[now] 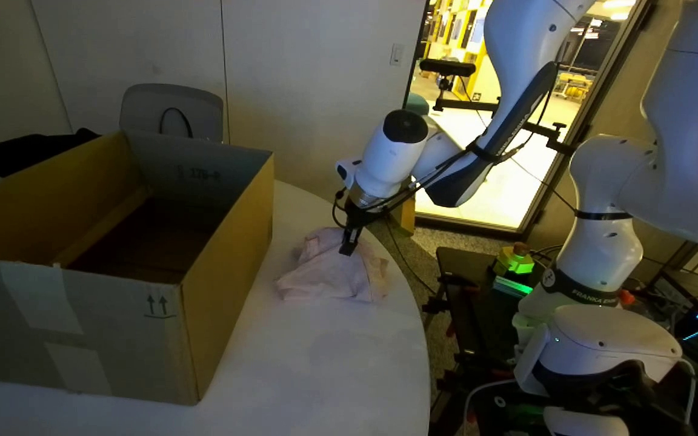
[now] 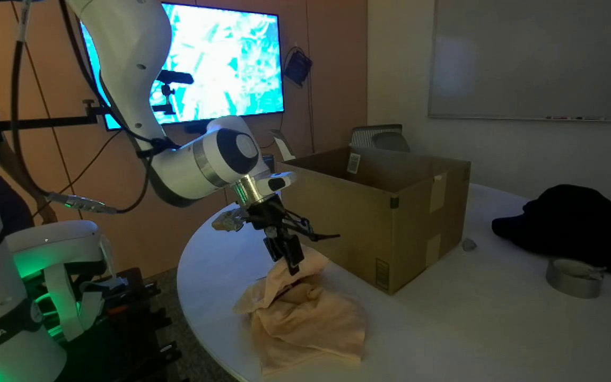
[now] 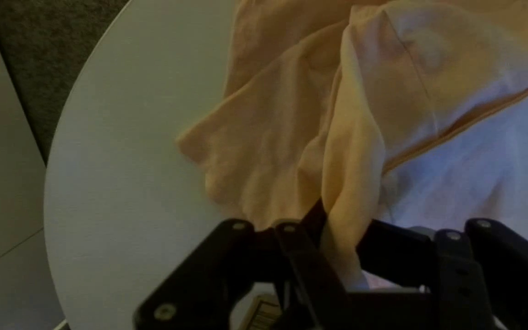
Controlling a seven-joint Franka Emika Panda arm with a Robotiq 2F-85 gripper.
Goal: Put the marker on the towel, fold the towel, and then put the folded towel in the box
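A pale pink-orange towel (image 1: 331,275) lies crumpled on the white round table near its edge; it also shows in an exterior view (image 2: 316,323) and in the wrist view (image 3: 268,156). My gripper (image 2: 290,261) points down at the towel and is shut on a bunched fold of it, which rises between the fingers (image 3: 343,224). The rest of the towel rests on the table. The marker does not show in any view. A large open cardboard box (image 1: 119,327) stands on the table beside the towel; it shows in an exterior view too (image 2: 337,212).
A black cloth (image 2: 576,228) and a roll of grey tape (image 2: 573,278) lie on the table past the box. A small grey lump (image 2: 469,244) is by the box corner. The table's curved edge (image 3: 57,133) is close to the towel.
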